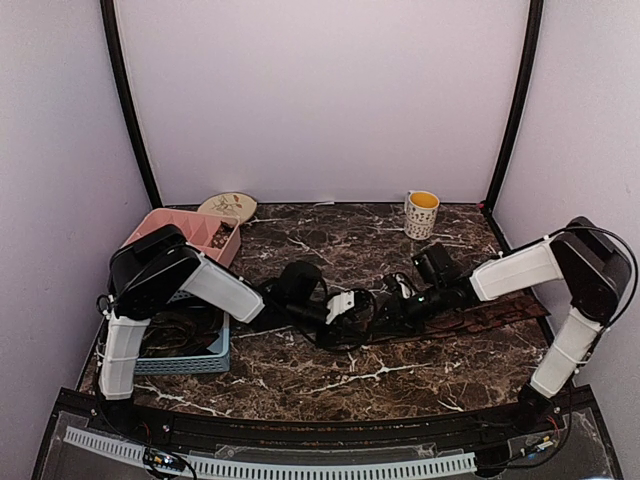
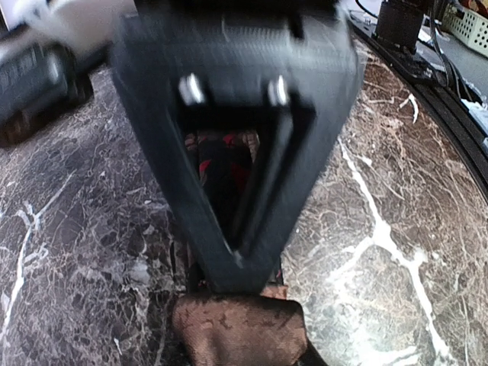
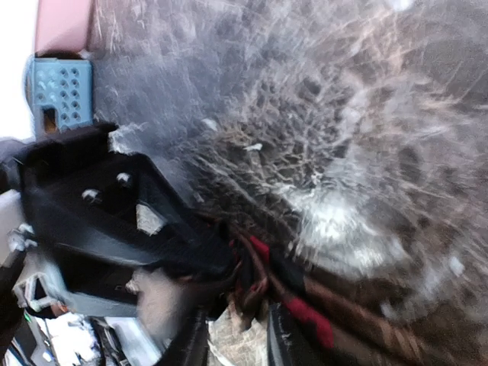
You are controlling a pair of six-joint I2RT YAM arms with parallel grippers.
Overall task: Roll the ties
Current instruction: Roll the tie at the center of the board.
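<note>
On the dark marble table (image 1: 330,385), risks skewing the long reddish-brown fabric necktie (image 2: 238,332), pinched by the left gripper (image 2: 240,259), through jerks from the right gripper (image 1: 405,295), opening untellable.

Walls (image 1: 320,90) close the table (image 1: 350,385) at the back and on both sides. Both arms reach in and meet at mid-table, the left gripper (image 1: 345,305) and right gripper (image 1: 400,298) close together, so hardly any gap shows between them. The tie (image 1: 495,318) lies flat under the right arm (image 1: 515,268). Bare marble runs along the near strip in front of the arms. Behind them the middle of the table is open, between the plate (image 1: 228,207) and the mug (image 1: 421,213). The back-left corner is blocked by the tray (image 1: 185,228) and plate. The basket (image 1: 190,352) fills the left edge beneath the left arm (image 1: 215,285).
</note>
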